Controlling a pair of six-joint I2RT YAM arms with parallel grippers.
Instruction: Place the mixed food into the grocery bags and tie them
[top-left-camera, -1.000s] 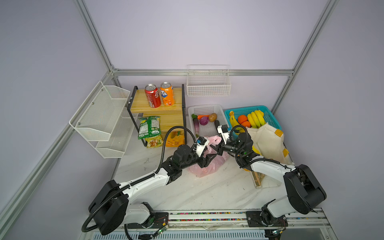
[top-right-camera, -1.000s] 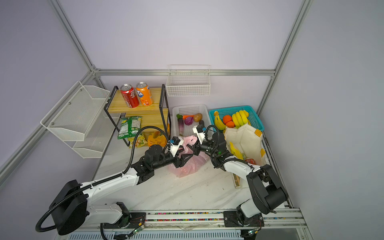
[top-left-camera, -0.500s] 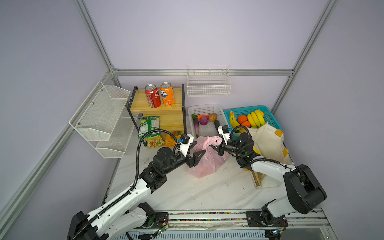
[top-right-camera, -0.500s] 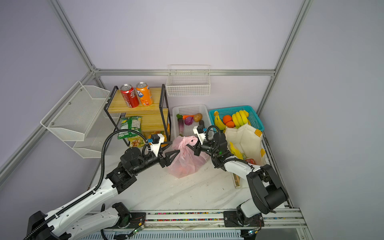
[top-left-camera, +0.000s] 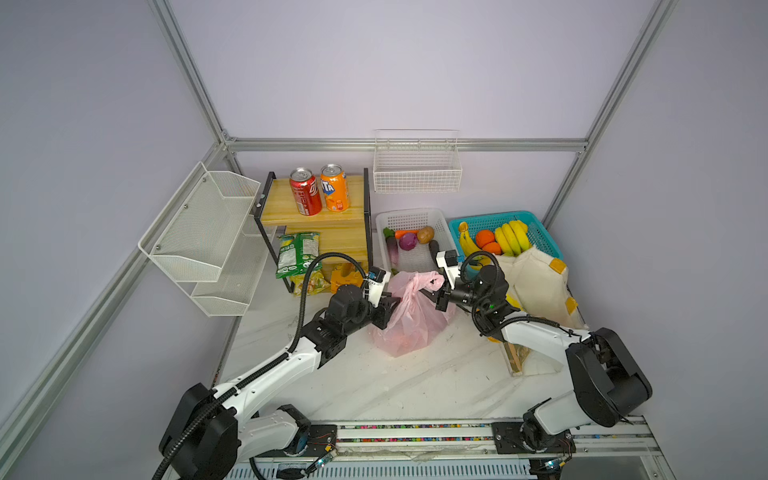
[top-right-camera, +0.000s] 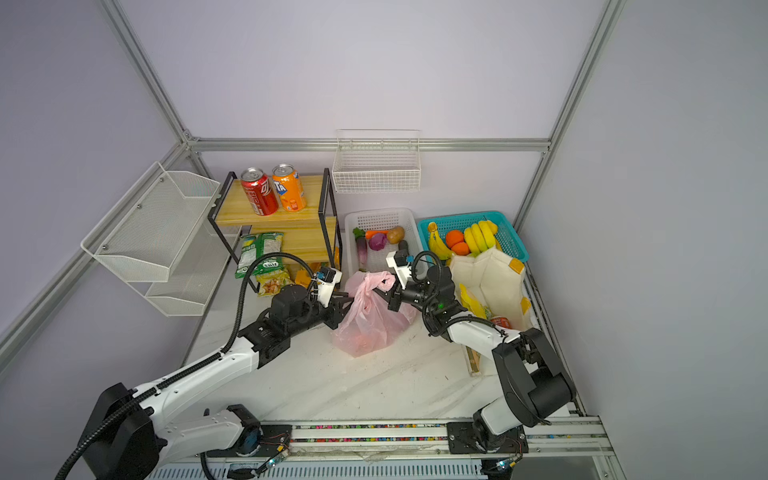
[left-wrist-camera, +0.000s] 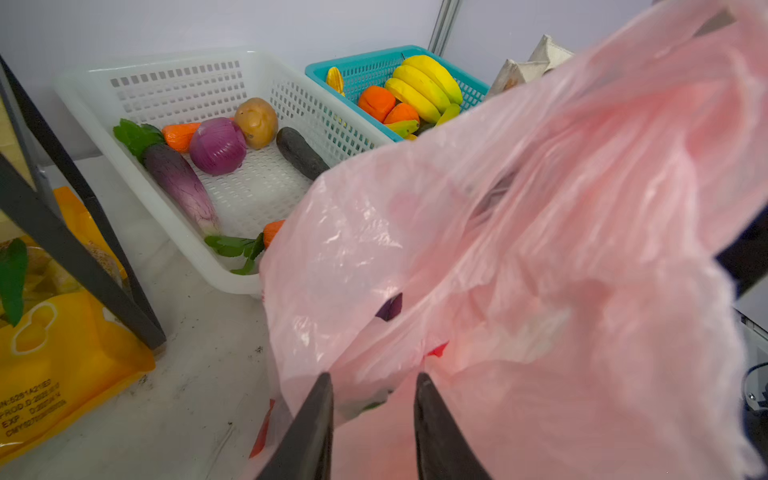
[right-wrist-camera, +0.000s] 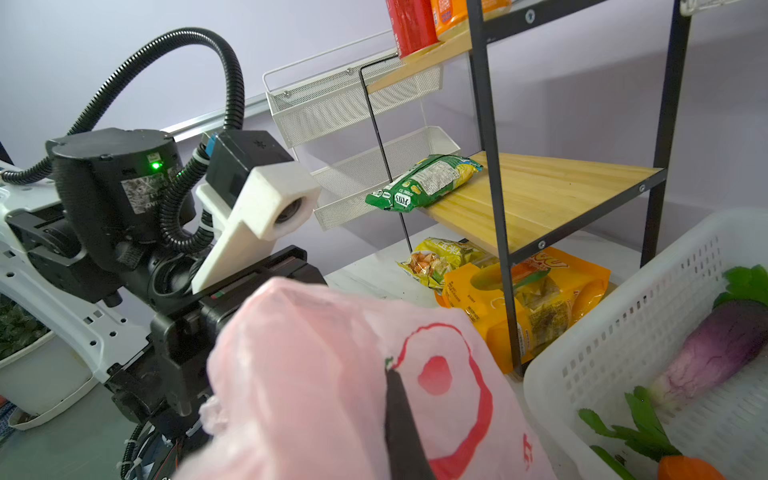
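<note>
Pink plastic bag (top-left-camera: 409, 322) stands on the desk (top-left-camera: 415, 386) between both arms, just in front of the white basket (top-left-camera: 409, 217). Right pincer (top-left-camera: 433, 293) is clenched on the bag's top edge. Left pincer (left-wrist-camera: 373, 380) is at the bag's opposite side — fingers apart, film bunched between them, can't tell if it's gripped. Red soda can (top-left-camera: 305, 197) is on the wooden shelf (top-left-camera: 332, 218), well apart.
</note>
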